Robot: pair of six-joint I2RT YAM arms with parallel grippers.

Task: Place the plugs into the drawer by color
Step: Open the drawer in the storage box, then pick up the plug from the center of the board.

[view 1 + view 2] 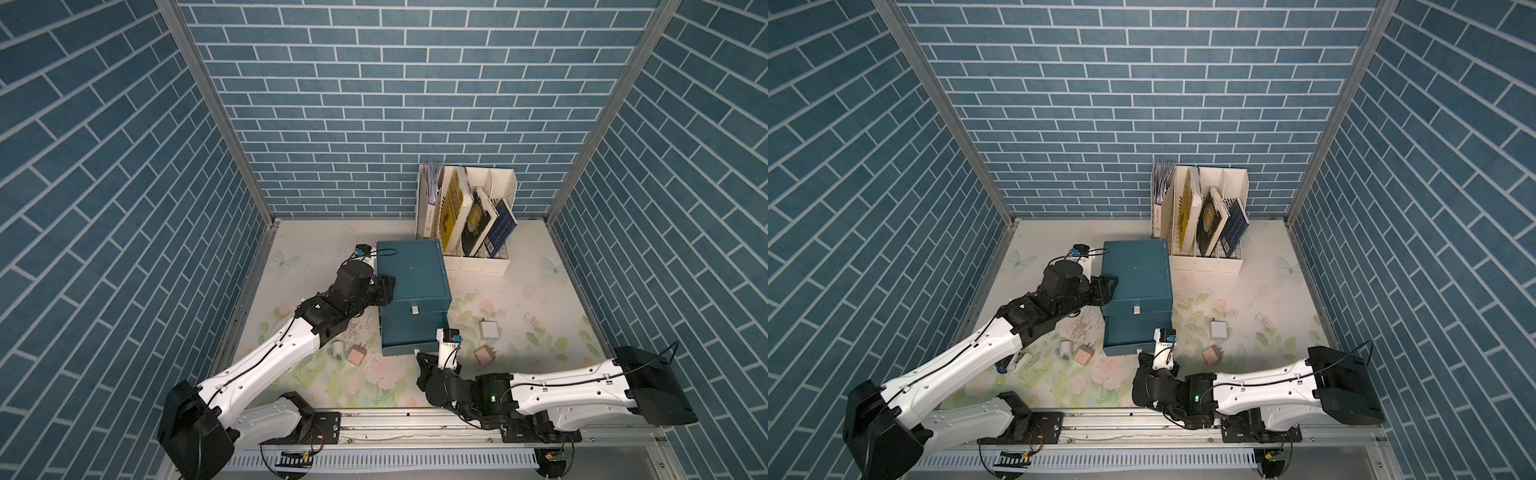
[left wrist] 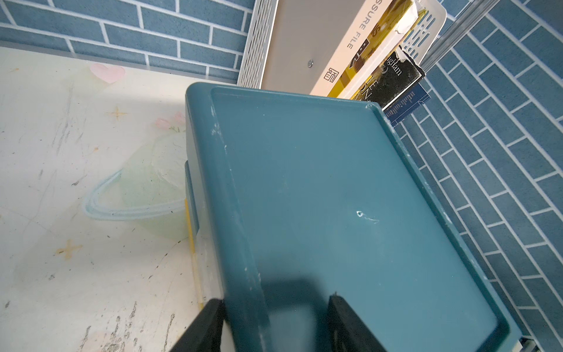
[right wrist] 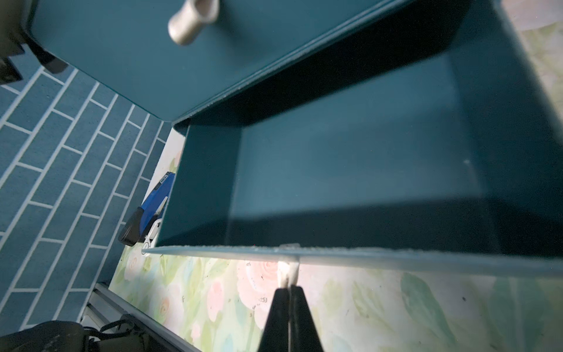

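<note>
Right gripper [image 3: 288, 289] pinches drawer tab [image 3: 288, 268] (top views hide it).

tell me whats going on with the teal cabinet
The left gripper straddles the top edge of the dark teal drawer cabinet. The right gripper is shut on the small white tab handle of a lower drawer, pulled out and empty. Two pink cube plugs and two pale ones lie on the floral table.

pulled-out drawer [image 3: 350, 170]: reachable from above | file rack [image 1: 473, 262]: close against cabinet [image 1: 411, 270] rear corner
</note>
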